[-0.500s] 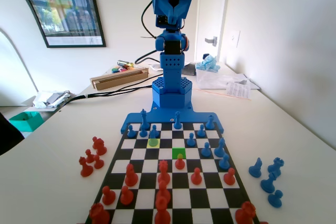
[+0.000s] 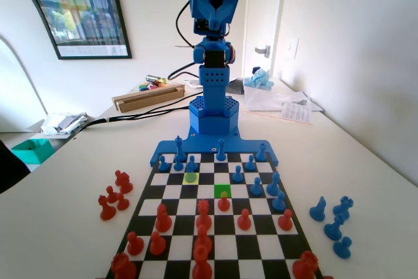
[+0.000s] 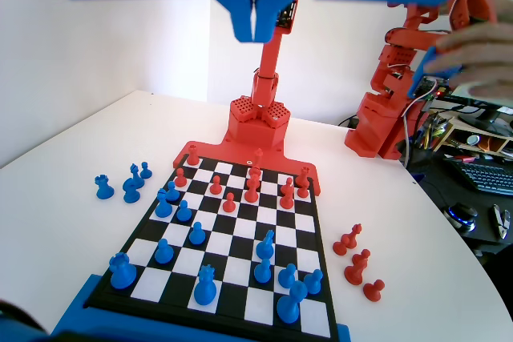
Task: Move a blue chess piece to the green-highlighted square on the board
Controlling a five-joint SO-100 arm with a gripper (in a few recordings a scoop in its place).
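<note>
The gripper (image 3: 255,18) hangs at the top centre of the wrist view, high above the board (image 2: 171,207), its two jaws pressed together with nothing between them. In the fixed view the green-highlighted square (image 2: 222,191) lies just right of centre, bare, with a red pawn (image 2: 223,202) on the cell immediately below it in the frame. The likely blue chess piece (image 2: 191,163) is the one standing on the yellow-highlighted square (image 2: 190,177), up and left of the green cell. The main risk is the descent: the piece sits close to two other blue pieces above it in the frame, so jaws opened late or lowered off-centre could topple them. On placement, drifting low in the frame would knock the red pawn.
</note>
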